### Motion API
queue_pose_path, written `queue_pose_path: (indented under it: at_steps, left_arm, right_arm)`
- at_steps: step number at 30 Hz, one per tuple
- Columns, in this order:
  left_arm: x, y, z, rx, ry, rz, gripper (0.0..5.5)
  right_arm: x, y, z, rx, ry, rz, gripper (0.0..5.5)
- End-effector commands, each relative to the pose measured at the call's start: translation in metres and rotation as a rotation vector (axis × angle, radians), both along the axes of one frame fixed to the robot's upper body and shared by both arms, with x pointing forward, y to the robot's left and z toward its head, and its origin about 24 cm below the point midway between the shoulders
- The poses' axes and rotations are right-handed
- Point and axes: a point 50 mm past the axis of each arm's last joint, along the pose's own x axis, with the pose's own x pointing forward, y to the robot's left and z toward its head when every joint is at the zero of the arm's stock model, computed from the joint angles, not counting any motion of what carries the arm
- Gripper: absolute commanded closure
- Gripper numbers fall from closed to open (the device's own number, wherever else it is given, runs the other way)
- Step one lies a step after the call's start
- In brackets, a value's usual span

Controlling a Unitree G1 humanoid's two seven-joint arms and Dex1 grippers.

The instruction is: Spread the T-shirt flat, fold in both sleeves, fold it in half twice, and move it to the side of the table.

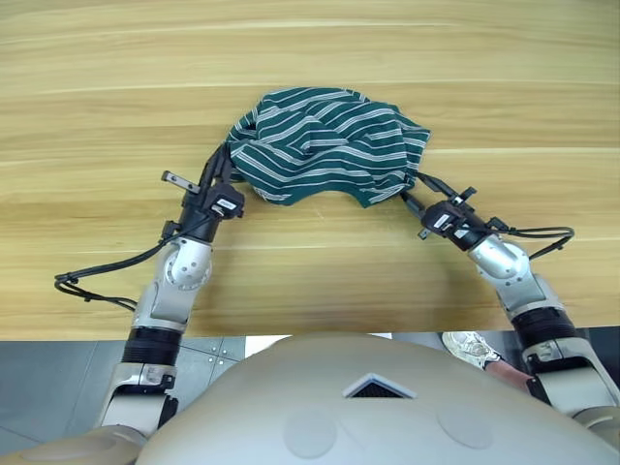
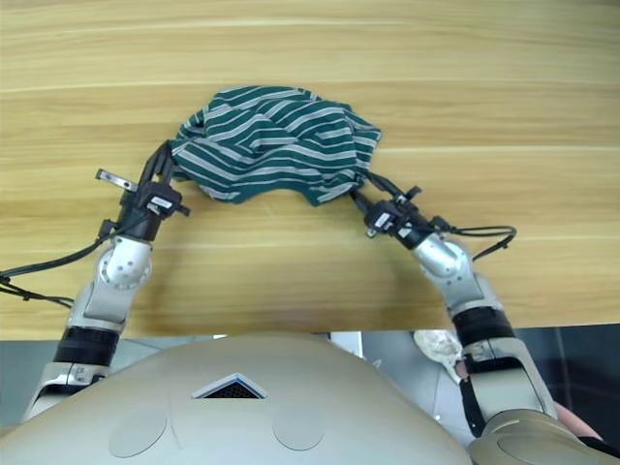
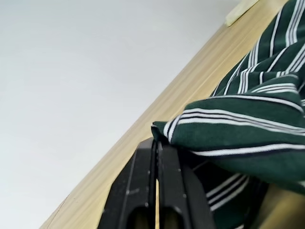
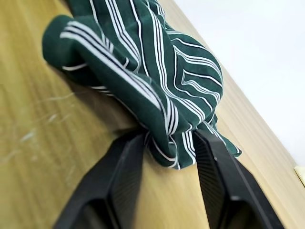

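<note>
A dark green T-shirt [image 1: 325,145] with white stripes is bunched in a heap at the middle of the wooden table [image 1: 291,281]. It sags between my two grippers. My left gripper [image 1: 227,158] is at the shirt's left edge, and in the left wrist view it [image 3: 156,143] is shut on a hem fold, fingers pressed together. At the shirt's right lower corner my right gripper [image 1: 412,190] holds a thick fold. The right wrist view shows that fold [image 4: 167,119] filling the gap between its fingers [image 4: 125,162].
Bare wood surrounds the shirt on all sides. The table's near edge [image 1: 291,334] runs just behind my wrists, with grey floor below it. Loose cables [image 1: 97,276] [image 1: 542,232] loop beside my left arm and near my right wrist.
</note>
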Motion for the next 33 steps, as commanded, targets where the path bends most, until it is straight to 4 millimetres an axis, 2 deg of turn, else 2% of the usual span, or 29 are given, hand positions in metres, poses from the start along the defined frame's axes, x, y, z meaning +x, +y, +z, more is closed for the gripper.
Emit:
queue_pose_path:
  at_steps: [1,8,14,16,18,21,24,26,28,30,32,33]
  left_arm:
    - [0.002,0.005,0.003,-0.005,-0.012,0.023,5.50]
    - [0.002,0.003,0.005,-0.011,-0.019,0.013,5.50]
    - [-0.002,0.008,0.005,-0.034,-0.014,0.032,5.50]
    - [-0.005,0.018,0.007,-0.069,-0.005,0.056,5.50]
    - [-0.012,0.020,0.011,-0.110,0.018,-0.010,5.50]
    - [-0.050,0.006,0.018,-0.206,0.088,-0.336,5.50]
    - [-0.069,0.012,0.028,-0.299,0.131,-0.460,5.50]
    - [-0.080,0.006,0.039,-0.373,0.142,-0.570,5.50]
    - [-0.070,0.006,0.049,-0.432,0.096,-0.599,5.50]
    - [-0.034,0.010,0.055,-0.415,0.020,-0.556,5.50]
    - [0.024,0.019,0.067,-0.431,-0.071,-0.441,5.50]
    - [0.059,0.023,0.076,-0.486,-0.106,-0.377,5.50]
  right_arm:
    - [-0.014,-0.004,-0.018,-0.079,0.111,0.017,4.26]
    - [-0.009,0.001,-0.017,-0.074,0.097,0.025,5.45]
    - [-0.008,-0.008,-0.012,-0.069,0.067,-0.007,5.49]
    - [-0.009,-0.016,0.003,0.011,0.008,-0.028,5.49]
    - [-0.011,-0.022,0.026,0.134,-0.062,-0.032,5.49]
    - [-0.027,-0.041,0.060,0.303,-0.145,-0.016,5.49]
    - [-0.046,-0.052,0.087,0.465,-0.208,0.018,5.49]
    - [-0.054,-0.050,0.104,0.587,-0.254,0.067,5.49]
    - [-0.046,-0.048,0.115,0.669,-0.302,0.086,5.49]
    - [-0.012,-0.038,0.111,0.605,-0.315,0.078,5.49]
    - [0.041,-0.020,0.113,0.553,-0.366,0.023,5.49]
    - [0.078,-0.015,0.121,0.549,-0.410,-0.072,5.49]
